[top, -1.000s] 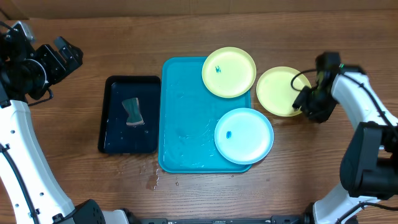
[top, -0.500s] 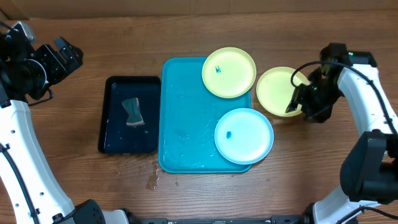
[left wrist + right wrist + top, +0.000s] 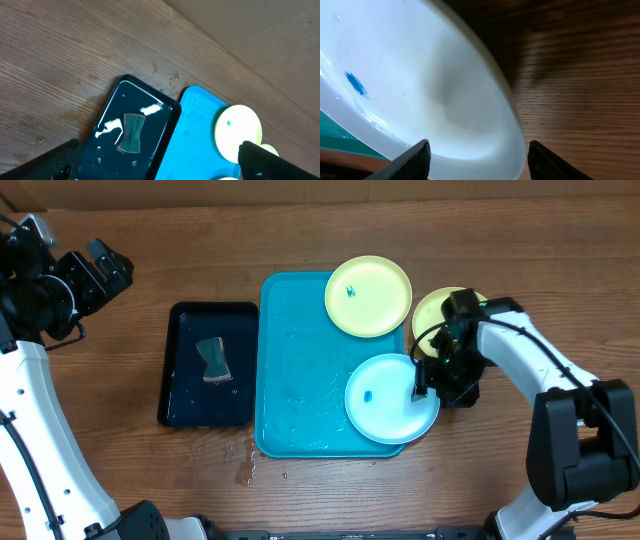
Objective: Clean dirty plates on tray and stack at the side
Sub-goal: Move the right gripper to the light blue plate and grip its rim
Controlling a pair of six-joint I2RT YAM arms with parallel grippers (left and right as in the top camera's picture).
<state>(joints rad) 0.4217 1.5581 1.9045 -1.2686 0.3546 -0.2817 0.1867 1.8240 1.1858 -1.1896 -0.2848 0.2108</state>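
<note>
Right wrist: the right pincer (image 3: 479,155) is standing spread apart, straddling the cyan plate (image 3: 395,75) rim; the left pincer (image 3: 160,165) is gaping wide.

left arm: stood at the far left edge, elbow bent, wrist turned inward | left gripper (image 3: 110,262): jaws spread fully, empty | right arm: reached in from the right side, forearm angled left, wrist low | right gripper (image 3: 420,383): pointed left, jaws parted

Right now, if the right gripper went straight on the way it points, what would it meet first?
Probably the light cyan plate: its right rim sits between the open fingers of the right gripper in the wrist view. Depth unclear.
</note>
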